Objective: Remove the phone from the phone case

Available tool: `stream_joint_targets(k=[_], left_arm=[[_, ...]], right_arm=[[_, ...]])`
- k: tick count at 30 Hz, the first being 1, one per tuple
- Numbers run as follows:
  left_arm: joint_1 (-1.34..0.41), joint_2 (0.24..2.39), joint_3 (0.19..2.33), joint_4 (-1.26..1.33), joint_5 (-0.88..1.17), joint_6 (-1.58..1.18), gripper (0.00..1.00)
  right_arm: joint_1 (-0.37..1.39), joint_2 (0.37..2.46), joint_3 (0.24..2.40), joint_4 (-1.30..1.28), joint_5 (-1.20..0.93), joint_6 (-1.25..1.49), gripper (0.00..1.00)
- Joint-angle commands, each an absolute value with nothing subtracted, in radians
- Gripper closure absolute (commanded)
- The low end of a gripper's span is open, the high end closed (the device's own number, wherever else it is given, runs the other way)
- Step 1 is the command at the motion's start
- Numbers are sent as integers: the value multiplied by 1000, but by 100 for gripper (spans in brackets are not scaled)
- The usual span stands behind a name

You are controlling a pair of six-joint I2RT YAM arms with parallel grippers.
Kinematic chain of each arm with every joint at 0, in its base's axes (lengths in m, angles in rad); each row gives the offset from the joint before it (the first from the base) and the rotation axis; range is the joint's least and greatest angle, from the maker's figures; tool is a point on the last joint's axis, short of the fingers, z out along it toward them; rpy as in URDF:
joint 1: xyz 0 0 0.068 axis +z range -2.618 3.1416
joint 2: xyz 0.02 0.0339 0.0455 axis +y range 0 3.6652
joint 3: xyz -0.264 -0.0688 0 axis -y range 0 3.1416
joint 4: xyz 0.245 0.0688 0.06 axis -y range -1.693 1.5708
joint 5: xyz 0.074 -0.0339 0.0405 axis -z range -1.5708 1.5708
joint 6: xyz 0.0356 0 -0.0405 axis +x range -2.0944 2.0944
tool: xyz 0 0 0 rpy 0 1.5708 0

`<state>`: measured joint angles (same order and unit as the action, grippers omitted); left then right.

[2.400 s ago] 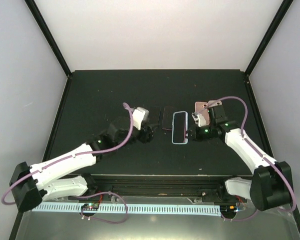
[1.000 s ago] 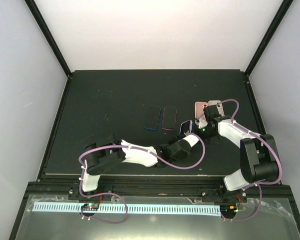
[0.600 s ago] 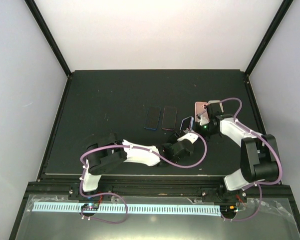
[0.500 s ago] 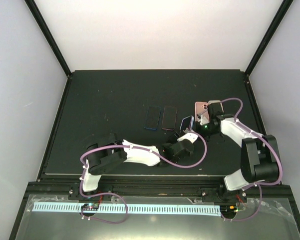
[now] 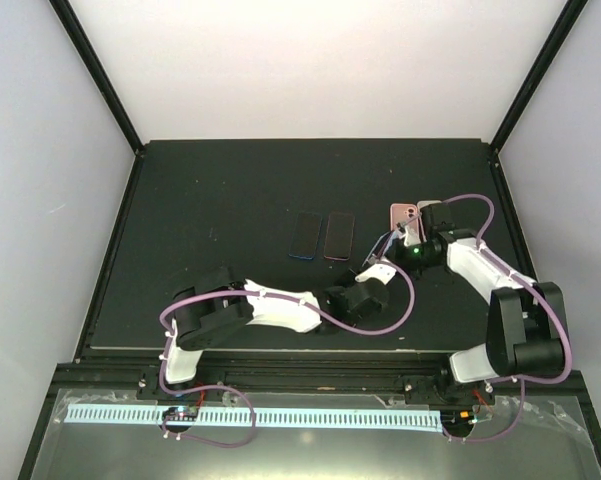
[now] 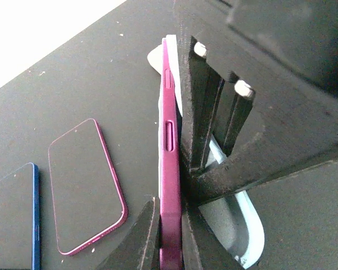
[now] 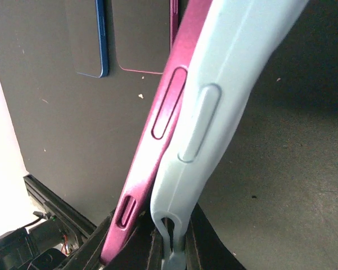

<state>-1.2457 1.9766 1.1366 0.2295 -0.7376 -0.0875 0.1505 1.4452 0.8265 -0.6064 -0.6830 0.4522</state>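
— Phone: by what is it gripped?
— It is pinched on edge, at its near end, by the left end effector, which is closed against both faces of the magenta body.
— And the phone case?
— The pale blue case is clamped at its near edge by the right end effector, likewise closed. The case is peeled partly away, so the phone's buttoned side is exposed, though the two are touching only toward one end.
— What is seen further out?
— On the dark surface, a pink-rimmed handset and a blue-rimmed handset are laid flat, side by side.
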Motion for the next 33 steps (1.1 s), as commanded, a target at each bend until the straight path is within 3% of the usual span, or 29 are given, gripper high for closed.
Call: stream_joint_targets(k=[1,12,19,26,33], left_arm=[[-1227,1948,1091,181,-801,-112,98],[-1223,1761,845,427,-793,-145,98],[-1223,1656,739,515,-808,-159,98],[-1180,1540,733,417,-891,-102,98],[-1071,1480,850,95,-888,-75,98]], right_arm=[[142,1349,830,-616,-666,433,99],[143,1320,855,-582,-395,311,99],[142,1239,761,-442,-328,238,99],[132,1125,740,-363,-380,146,99],[122,1046,725,-343,-404,137,99]])
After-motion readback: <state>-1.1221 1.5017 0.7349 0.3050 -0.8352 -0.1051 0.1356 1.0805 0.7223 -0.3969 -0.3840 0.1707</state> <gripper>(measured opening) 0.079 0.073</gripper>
